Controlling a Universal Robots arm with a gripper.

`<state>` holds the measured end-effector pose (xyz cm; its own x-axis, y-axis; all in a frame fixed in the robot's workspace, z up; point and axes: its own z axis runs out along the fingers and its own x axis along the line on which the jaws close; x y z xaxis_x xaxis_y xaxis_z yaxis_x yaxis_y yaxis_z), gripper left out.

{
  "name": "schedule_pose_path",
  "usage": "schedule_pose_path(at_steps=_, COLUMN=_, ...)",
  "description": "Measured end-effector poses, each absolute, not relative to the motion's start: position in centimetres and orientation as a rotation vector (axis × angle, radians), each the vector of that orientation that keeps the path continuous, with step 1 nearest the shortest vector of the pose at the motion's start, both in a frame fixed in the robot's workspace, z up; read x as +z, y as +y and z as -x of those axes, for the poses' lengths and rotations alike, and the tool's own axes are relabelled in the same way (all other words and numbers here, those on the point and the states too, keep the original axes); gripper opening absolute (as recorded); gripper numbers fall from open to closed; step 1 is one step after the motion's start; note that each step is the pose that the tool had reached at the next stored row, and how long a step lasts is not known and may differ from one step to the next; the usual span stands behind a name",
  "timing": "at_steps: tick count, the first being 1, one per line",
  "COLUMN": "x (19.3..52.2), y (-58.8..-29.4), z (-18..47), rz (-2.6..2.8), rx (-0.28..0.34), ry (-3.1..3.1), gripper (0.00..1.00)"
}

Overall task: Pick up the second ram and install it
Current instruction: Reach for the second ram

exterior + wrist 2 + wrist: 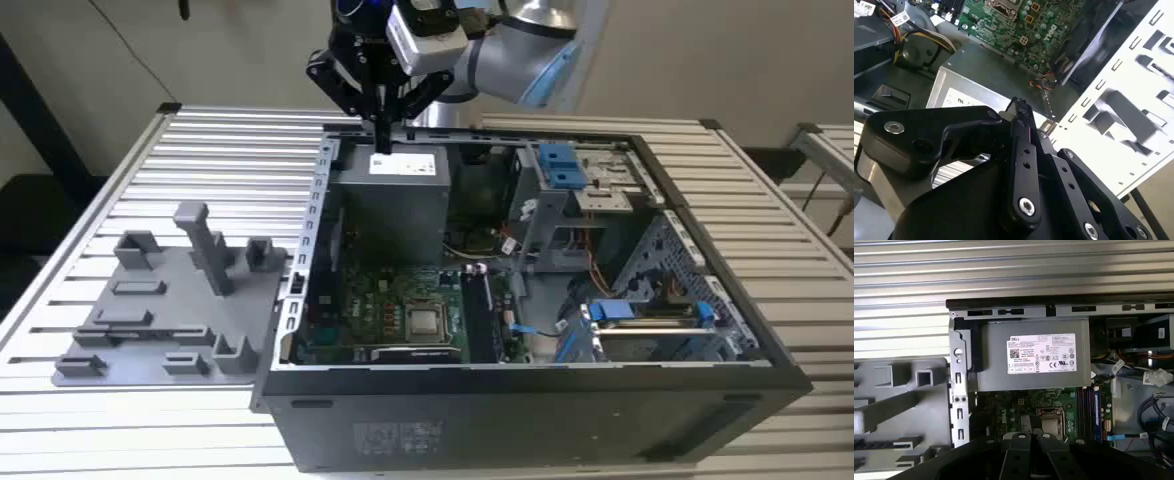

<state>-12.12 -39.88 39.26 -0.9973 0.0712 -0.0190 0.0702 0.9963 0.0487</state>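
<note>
The gripper [383, 146] hangs above the grey sheet-metal power supply [400, 200] at the far end of the open computer case [534, 410]; its black fingers [1021, 140] are drawn together with nothing seen between them; beside the square processor socket [1046, 424] on the green motherboard [380, 305] lies a bank of long, narrow memory slots [1089, 407], dark strips and one blue, all parallel, long axes running away from the power supply; whether any strip is the second ram cannot be told; a grey moulded fixture [160, 310] sits on the ribbed metal table [227, 150], at the exterior view's left of the case
</note>
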Motion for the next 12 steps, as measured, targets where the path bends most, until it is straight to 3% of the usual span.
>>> schedule_pose_path(at_steps=12, x=39.26, y=-39.89, z=12.17, rz=-0.110, rx=0.075, ry=3.118, gripper=0.11)
